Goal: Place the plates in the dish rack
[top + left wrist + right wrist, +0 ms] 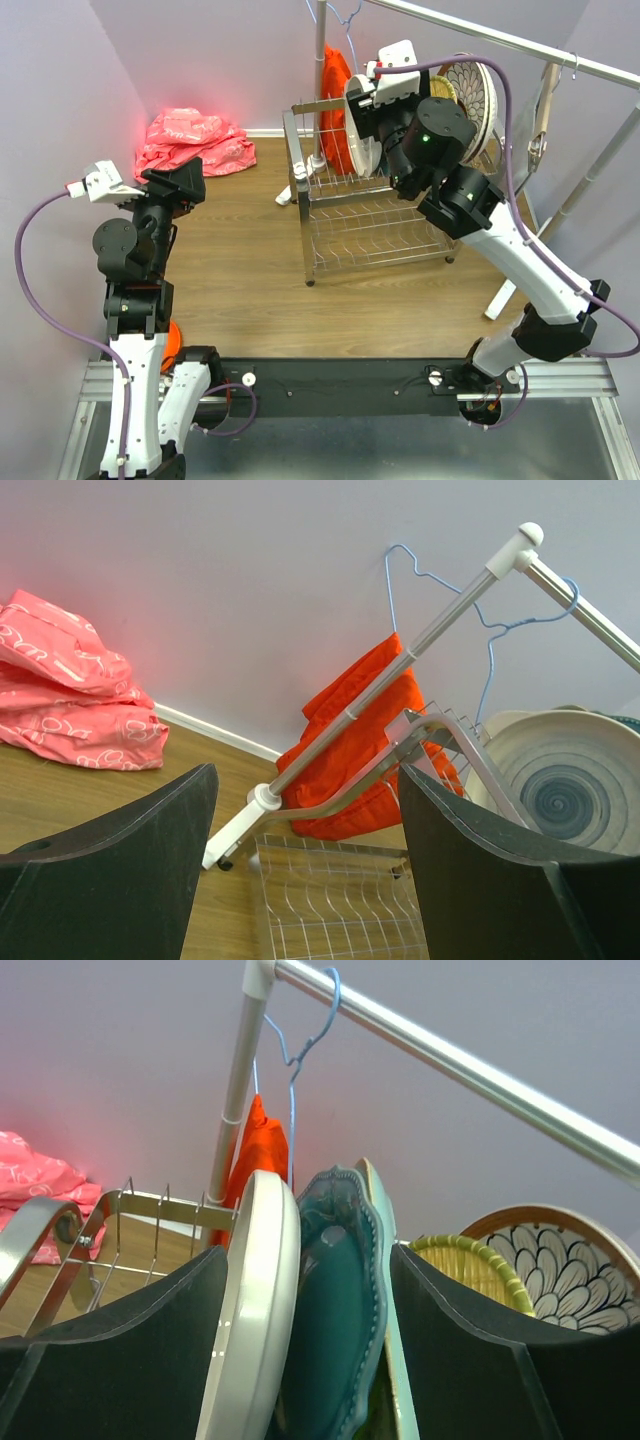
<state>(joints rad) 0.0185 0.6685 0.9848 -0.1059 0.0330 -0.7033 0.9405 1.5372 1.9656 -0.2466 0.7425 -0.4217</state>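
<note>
Lilac walls, wooden tabletop (240,290). We see the white plate (255,1290) and teal scalloped plate (335,1290) on edge at the dish rack (370,225) top tier, between the right gripper (308,1260) fingers; we cannot tell if it pinches them. The left gripper (305,780) is spread, empty, well apart. Risk: pulling out sideways could drag or topple neighbouring plates.

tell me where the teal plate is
In the right wrist view the teal plate stands upright within the open right hand, a white plate just left of it.
</note>
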